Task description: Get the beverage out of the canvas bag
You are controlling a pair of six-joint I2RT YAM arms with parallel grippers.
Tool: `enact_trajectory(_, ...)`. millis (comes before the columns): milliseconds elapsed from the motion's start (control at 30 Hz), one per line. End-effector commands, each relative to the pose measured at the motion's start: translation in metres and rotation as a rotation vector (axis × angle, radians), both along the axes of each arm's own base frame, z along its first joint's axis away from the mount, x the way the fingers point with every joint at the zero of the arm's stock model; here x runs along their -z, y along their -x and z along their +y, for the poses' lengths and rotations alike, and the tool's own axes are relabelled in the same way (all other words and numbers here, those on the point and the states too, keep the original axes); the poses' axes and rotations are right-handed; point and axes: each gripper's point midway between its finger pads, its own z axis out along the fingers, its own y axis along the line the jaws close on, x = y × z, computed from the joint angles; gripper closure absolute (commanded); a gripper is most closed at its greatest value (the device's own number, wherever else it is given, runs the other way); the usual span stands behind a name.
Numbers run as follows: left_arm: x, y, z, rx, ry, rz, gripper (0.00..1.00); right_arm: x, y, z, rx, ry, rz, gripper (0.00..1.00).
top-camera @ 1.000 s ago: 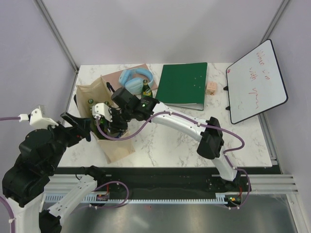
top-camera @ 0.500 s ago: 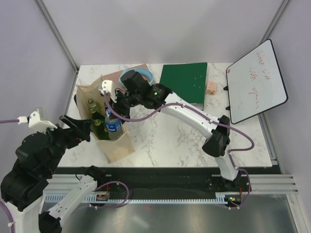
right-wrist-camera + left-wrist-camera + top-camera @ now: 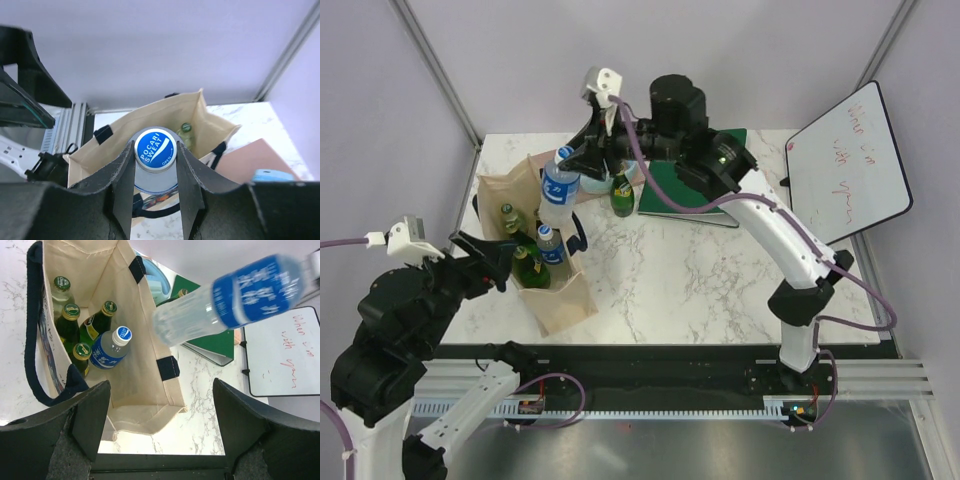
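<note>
The beverage, a clear bottle with a blue label (image 3: pixel 558 192), hangs tilted in the air over the far end of the canvas bag (image 3: pixel 566 304), wholly clear of its rim. You have the right fingers (image 3: pixel 572 158) closed narrowly on its neck, one on each side of the blue cap, and the bottle's base points down toward the bag.

The bag stands open on the left side of the tabletop (image 3: pixel 700 270), with its navy handles slack over the sides. Inside, gathered at one end, you can count four green glass bottles (image 3: pixel 70 320) and a second blue-capped bottle (image 3: pixel 111 347).

The left fingers (image 3: pixel 492 262) are spread wide and hold nothing. They sit at the bag's near-left side, and contact with the cloth cannot be confirmed.

Beyond the bag, one green bottle (image 3: pixel 622 190) stands upright just beside the green binder (image 3: pixel 700 175). A whiteboard (image 3: pixel 848 165) with red writing sits at the far right.
</note>
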Motion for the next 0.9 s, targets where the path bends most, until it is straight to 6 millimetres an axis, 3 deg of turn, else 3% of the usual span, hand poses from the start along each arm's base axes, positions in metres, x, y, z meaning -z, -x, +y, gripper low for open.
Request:
enact_trajectory(0, 0.002, -0.016, -0.011, 0.039, -0.051, 0.003, 0.11, -0.136, 0.024, -0.068, 0.053, -0.306, -0.225, 1.0)
enact_trajectory(133, 0.008, -0.026, -0.017, 0.057, -0.074, 0.025, 0.11, -0.124, 0.008, -0.091, 0.13, -0.26, -0.21, 1.0)
enact_trajectory(300, 0.019, -0.038, -0.027, 0.083, -0.094, 0.048, 0.11, -0.074, -0.021, -0.13, 0.272, -0.135, -0.162, 1.0)
enact_trajectory(333, 0.021, -0.041, -0.028, 0.085, -0.099, 0.055, 0.11, -0.056, -0.025, -0.138, 0.298, -0.1, -0.133, 1.0)
enact_trajectory(467, 0.028, -0.049, -0.031, 0.086, -0.122, 0.07, 0.11, -0.008, -0.062, -0.196, 0.484, -0.017, -0.061, 1.0)
enact_trajectory(633, 0.033, -0.055, -0.031, 0.087, -0.15, 0.076, 0.1, 0.06, -0.077, -0.259, 0.661, 0.105, 0.006, 1.0)
enact_trajectory(733, 0.038, -0.057, -0.033, 0.092, -0.159, 0.086, 0.1, 0.092, -0.085, -0.297, 0.779, 0.155, 0.031, 1.0)
enact_trajectory(867, 0.043, -0.059, -0.035, 0.097, -0.159, 0.09, 0.1, 0.114, -0.096, -0.352, 0.957, 0.159, 0.061, 1.0)
